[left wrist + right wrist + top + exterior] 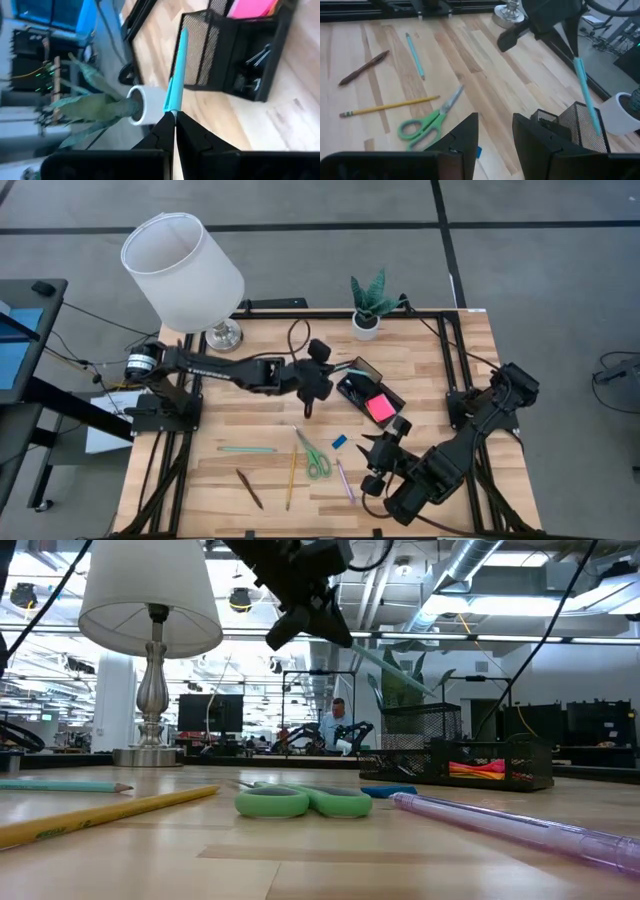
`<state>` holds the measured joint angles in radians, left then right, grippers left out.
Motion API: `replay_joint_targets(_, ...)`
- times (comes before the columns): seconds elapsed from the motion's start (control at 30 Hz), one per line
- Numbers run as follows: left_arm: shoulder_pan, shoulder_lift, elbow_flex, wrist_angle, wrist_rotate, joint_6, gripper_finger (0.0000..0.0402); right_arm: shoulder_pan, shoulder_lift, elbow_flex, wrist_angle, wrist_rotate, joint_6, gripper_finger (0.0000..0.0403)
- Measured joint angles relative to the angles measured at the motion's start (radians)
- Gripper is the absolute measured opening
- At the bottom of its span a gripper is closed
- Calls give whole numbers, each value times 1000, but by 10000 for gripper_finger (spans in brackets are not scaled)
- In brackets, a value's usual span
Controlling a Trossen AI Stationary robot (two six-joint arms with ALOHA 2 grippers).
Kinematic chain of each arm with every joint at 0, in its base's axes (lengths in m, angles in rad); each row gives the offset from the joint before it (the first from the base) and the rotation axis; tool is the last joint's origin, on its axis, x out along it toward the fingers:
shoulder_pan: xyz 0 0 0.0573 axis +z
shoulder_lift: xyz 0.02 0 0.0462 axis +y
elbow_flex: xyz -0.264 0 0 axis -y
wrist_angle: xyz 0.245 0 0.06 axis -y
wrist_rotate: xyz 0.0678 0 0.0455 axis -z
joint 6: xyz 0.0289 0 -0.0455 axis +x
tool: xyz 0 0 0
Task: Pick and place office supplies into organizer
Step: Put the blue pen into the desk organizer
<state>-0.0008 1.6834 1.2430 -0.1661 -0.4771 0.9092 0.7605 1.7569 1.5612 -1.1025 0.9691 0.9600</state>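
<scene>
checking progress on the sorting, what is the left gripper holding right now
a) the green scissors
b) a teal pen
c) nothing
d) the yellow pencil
b: the left gripper is shut on a teal pen, held above the black mesh organizer, while the green scissors and yellow pencil lie on the table.

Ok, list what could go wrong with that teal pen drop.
The left gripper pinches only the tail end of the slim teal pen, so it may swing or slip. Its tip hangs near the black mesh organizer's tall cup rim; it might catch there and fall onto the table.
</scene>
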Motion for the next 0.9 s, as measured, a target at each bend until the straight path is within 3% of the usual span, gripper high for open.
replay_joint_targets(0.33, 86, 4, 0, 45, 89, 216, 0, -5, 0, 0, -52, 0, 0, 114)
replay_joint_targets(0.47, 105, 5, 1, 38, 179, 336, 0, -10, 0, 0, -53, 0, -1, 114)
replay_joint_targets(0.9, 132, 44, 0, 52, 196, 553, 0, -25, 0, 0, -54, 1, -45, 114)
